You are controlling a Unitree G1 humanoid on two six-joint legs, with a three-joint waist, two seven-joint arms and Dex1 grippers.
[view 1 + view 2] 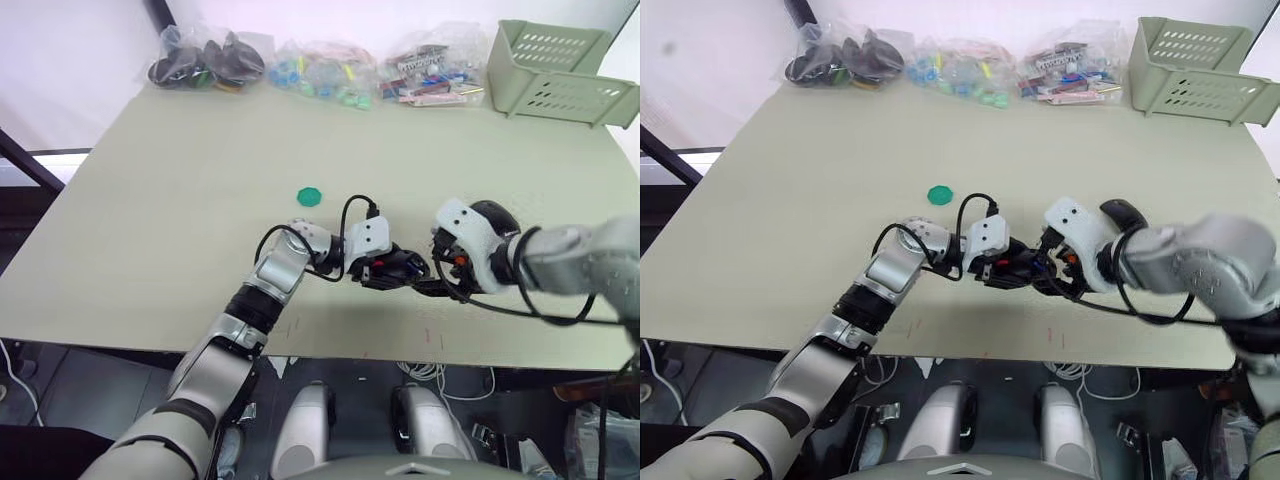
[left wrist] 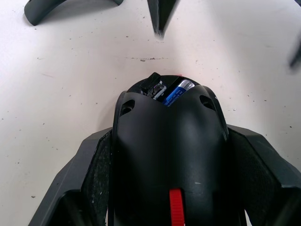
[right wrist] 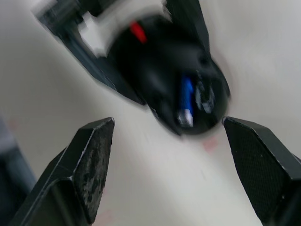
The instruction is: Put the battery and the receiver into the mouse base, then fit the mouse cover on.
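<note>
Left fingers [image 2: 94, 179] clamp base [image 2: 169, 155], battery [image 2: 178, 92] seated inside; cover [image 1: 492, 215] lies right of centre, behind wide-open right gripper [image 3: 171, 160].

No text, label, brand, number or sign can be read. The battery [image 2: 178, 92], seated in the mouse base [image 2: 167, 160] between the left gripper's [image 2: 167, 197] fingers, carries light markings on its blue wrap, too small to make out.

We see a pale table [image 1: 180, 200] filling the frame, a white wall [image 1: 90, 50] at the upper left, and dark floor [image 1: 60, 400] with cables at the bottom.
</note>
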